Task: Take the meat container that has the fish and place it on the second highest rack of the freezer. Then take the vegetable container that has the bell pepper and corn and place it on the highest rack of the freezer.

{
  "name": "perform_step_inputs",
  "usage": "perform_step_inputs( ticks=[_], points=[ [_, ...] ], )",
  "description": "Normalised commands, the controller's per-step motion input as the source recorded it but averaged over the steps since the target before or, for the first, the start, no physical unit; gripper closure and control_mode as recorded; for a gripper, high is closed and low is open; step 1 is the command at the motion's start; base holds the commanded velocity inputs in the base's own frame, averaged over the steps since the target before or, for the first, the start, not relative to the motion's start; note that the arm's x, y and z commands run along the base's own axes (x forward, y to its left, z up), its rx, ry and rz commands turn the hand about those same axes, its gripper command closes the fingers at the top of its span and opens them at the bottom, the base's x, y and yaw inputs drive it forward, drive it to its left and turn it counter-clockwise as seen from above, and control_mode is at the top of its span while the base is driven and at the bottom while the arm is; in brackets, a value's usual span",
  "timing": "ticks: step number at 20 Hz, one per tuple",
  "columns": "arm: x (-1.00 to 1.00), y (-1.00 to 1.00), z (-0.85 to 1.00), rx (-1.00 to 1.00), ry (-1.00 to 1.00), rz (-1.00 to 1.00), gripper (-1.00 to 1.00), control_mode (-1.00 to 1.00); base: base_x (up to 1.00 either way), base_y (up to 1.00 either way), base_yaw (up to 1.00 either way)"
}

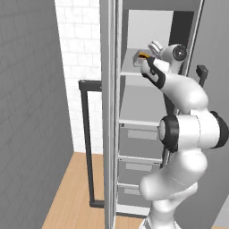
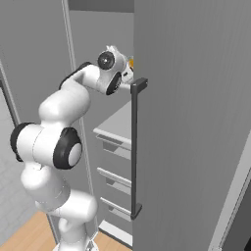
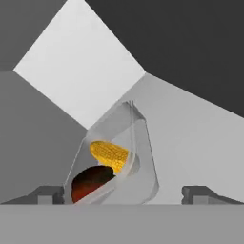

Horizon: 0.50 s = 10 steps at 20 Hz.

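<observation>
— So, left base view first. Done or not?

— Looks close to done. Shows the freezer (image 1: 152,112) standing open, arm reaching up to the highest rack (image 1: 132,72). Catches a bit of yellow and orange at the wrist, on that top shelf plate. Leaves the shelf plate below it looking bare where it shows; cannot make out a fish tray there, with the arm covering part of it.

— And the right base view?

— Adds little. Puts the freezer door and its dark bar handle (image 2: 135,147) in front, hand tucked in behind the door's edge at top-shelf height. Gives a speck of yellow by the wrist, nothing more. Hides the fingers.

— Hand view, then?

— Settles most of it. Looks down on the clear vegetable container (image 3: 116,162), resting on the pale shelf. Holds the corn (image 3: 109,155) and, just beside it and lower in the view, the bell pepper (image 3: 90,183). Shows the claw (image 3: 123,196) spread wide, one dark tip to either side of the container, apart from its walls. Grips nothing, by the look of it.

— Meaning?

— Second step probably finished: container set down on the highest rack and let go. Only the withdrawal of the arm left, likely. First step with the fish cannot be confirmed from these views.
</observation>
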Motion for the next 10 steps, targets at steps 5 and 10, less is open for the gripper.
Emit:
perform_step_inputs(
  ticks=[5,10],
  points=[
    [-0.99,0.36,0.21,0.0,-0.23,-0.05,-1.0,-1.0,0.0,0.0,0.0],
    [-0.93,0.23,0.25,0.0,-0.09,-0.07,-1.0,-1.0,0.0,0.0,0.0]
  ],
)
